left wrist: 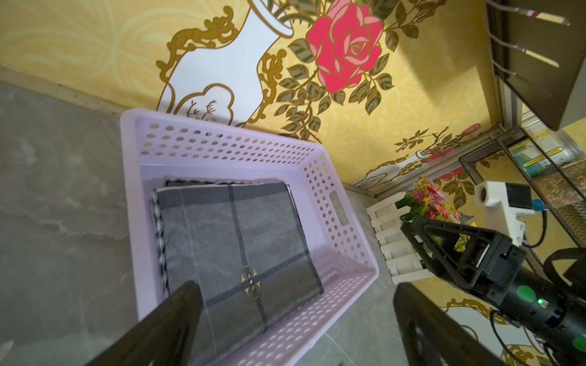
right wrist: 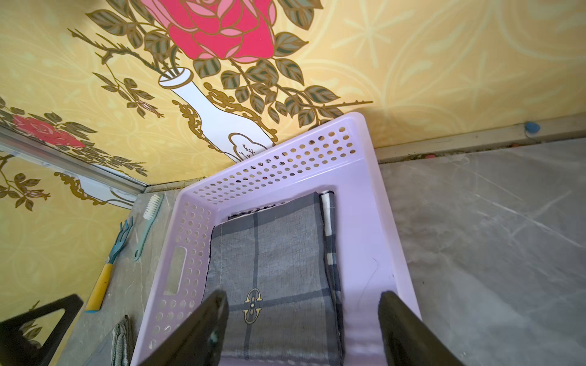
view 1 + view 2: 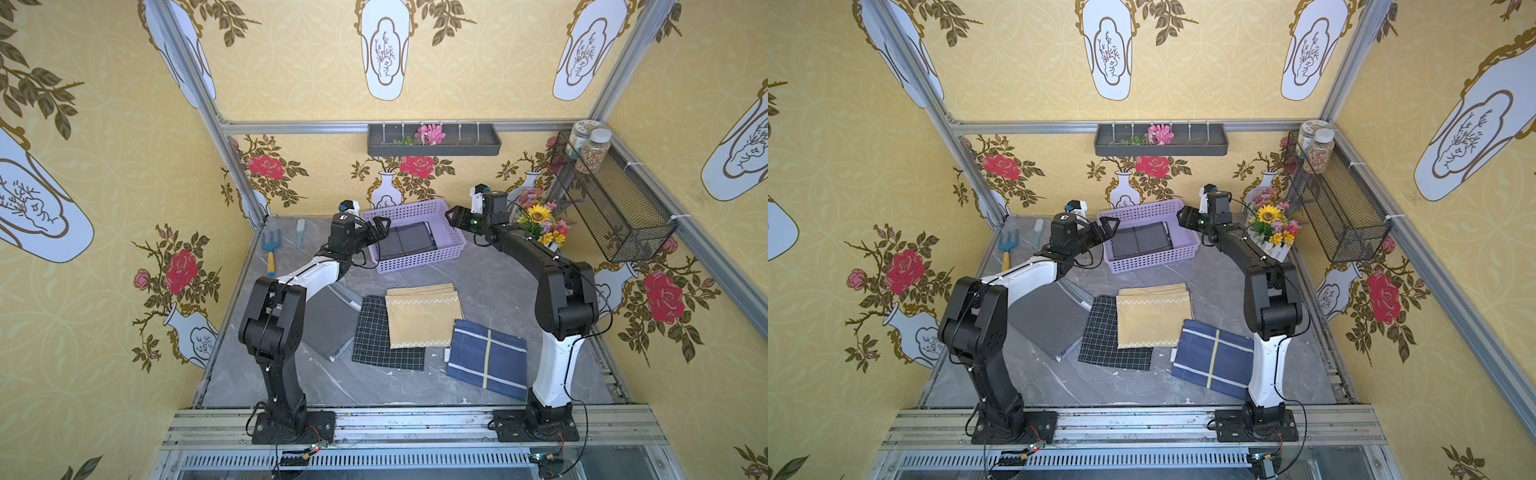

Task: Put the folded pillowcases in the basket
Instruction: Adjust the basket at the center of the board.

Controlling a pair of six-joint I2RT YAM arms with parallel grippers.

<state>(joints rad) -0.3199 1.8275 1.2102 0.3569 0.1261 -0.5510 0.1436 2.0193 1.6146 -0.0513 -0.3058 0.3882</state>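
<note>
On the desk, nearest its front edge and toward the right corner, lies a navy folded cloth with a yellow stripe. Just beyond, around the middle, a tan folded cloth with white zigzag stitching overlaps a black grid-check cloth. To their left, a plain grey folded cloth sits partly under the left arm.

The basket stands at the middle of the far edge. Its long axis runs along that edge, turned a little so the right end is nearer the wall. The grey plaid pillowcase lies flat on the basket floor. Its longer side appears to run with the basket's length. A gold emblem faces up, and bare lilac floor shows at the right end.

The left gripper hangs over the basket's left end, fingers spread wide with nothing between them. The right gripper hangs at the right end above the rim, fingers also well apart and empty.

A garden fork and a brush lie in the far left corner. A flower planter stands in the far right corner, just behind the right arm. A dark grey wall tray hangs on the far wall, and a black wire basket holding jars hangs on the right wall.
</note>
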